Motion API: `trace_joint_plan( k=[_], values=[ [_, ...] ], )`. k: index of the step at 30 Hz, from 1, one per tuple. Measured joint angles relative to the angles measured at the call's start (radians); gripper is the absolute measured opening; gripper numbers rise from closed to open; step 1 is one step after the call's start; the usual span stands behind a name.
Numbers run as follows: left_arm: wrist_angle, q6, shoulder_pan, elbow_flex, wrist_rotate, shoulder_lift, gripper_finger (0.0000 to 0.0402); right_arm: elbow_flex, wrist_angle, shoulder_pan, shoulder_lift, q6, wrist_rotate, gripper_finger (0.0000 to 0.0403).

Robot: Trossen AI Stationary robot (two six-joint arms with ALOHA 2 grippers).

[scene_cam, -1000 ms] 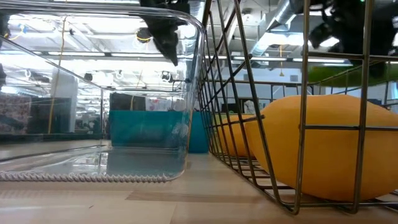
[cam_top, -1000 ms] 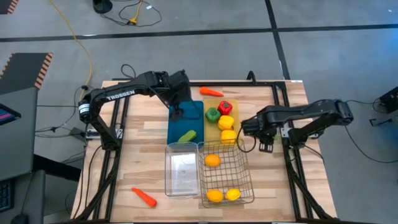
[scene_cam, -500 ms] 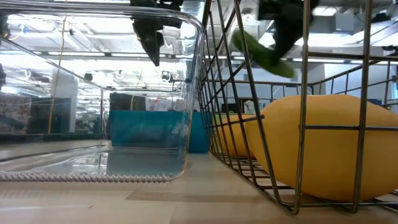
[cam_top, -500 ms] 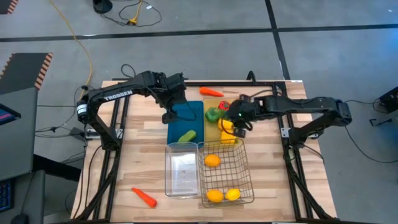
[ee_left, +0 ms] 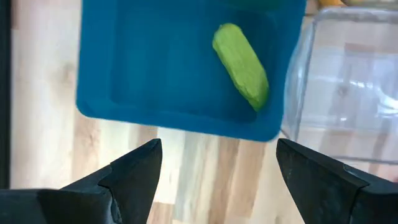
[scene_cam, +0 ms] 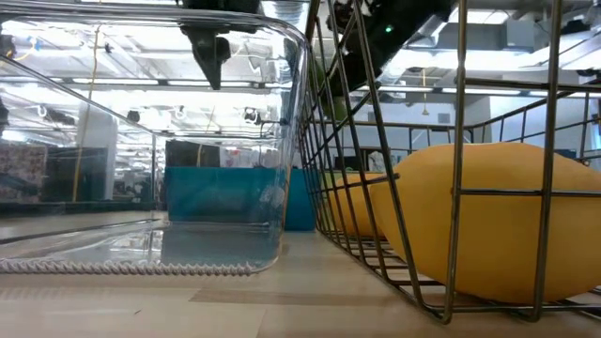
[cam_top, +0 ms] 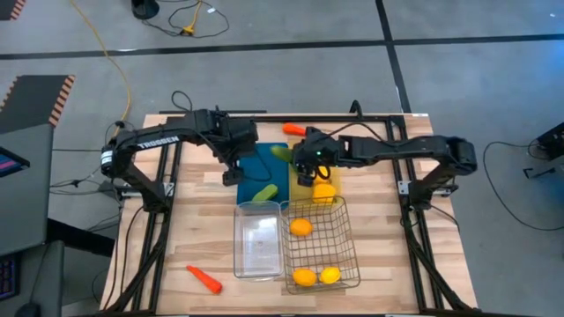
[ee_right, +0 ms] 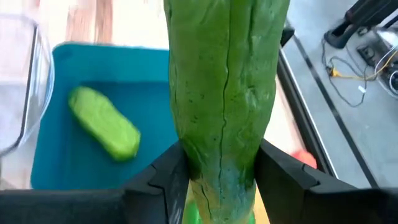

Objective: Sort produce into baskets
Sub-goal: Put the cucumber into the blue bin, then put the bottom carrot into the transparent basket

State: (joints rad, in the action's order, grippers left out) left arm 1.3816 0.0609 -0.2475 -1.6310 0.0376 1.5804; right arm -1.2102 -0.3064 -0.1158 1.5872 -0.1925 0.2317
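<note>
My right gripper [cam_top: 295, 157] is shut on a dark green cucumber [cam_top: 282, 151] above the line between the blue tray [cam_top: 251, 180] and the yellow tray [cam_top: 328, 176]. A lighter green cucumber [cam_top: 265, 191] lies in the blue tray and also shows in the left wrist view [ee_left: 241, 65]. My left gripper [cam_top: 231, 172] is open and empty over the blue tray's left edge. A yellow pepper [cam_top: 324, 189] lies on the yellow tray; my right arm hides part of that tray. My right gripper pinches the dark green cucumber between its two fingers [ee_right: 158, 180], on the two sides of its near end [ee_right: 217, 168]. The cucumber sticks out forward past the fingertips, along them, toward the table's left. It is lifted clear above the trays.
The clear bin [cam_top: 258, 238] and the wire basket [cam_top: 339, 251] stand side by side near the front. The basket holds two oranges [cam_top: 301, 227] and a lemon [cam_top: 330, 275]. One carrot [cam_top: 300, 130] lies at the far edge, another [cam_top: 204, 278] at the front left.
My right gripper has gone from the table's right side toward the left, across the yellow tray to the blue tray's edge, carrying the cucumber clear of the table. My left gripper has drawn back from over the blue tray toward the table's left and near side.
</note>
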Motion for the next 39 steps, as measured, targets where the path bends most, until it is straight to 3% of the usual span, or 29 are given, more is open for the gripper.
trace_joint_plan(
  k=[10, 17, 26, 39],
  values=[
    [0.061, -0.083, 0.16, 0.0, 0.0, 0.0, 0.0302, 0.0, 0.153, -0.013, 0.047, 0.08, -0.001, 0.0191],
    [0.082, -0.192, 0.319, 0.0, -0.038, 0.001, 0.0302, 0.0, 0.12, -0.037, 0.054, 0.113, -0.004, 0.0212],
    [0.106, -0.394, 0.557, 0.0, -0.103, 0.001, 0.0302, 0.0, 0.125, -0.054, 0.055, 0.114, -0.077, 0.0269],
    [0.044, -0.794, 0.9, 0.0, -0.211, 0.022, 0.0302, 0.0, 0.125, -0.058, 0.055, 0.114, -0.077, 0.0286]
  ],
)
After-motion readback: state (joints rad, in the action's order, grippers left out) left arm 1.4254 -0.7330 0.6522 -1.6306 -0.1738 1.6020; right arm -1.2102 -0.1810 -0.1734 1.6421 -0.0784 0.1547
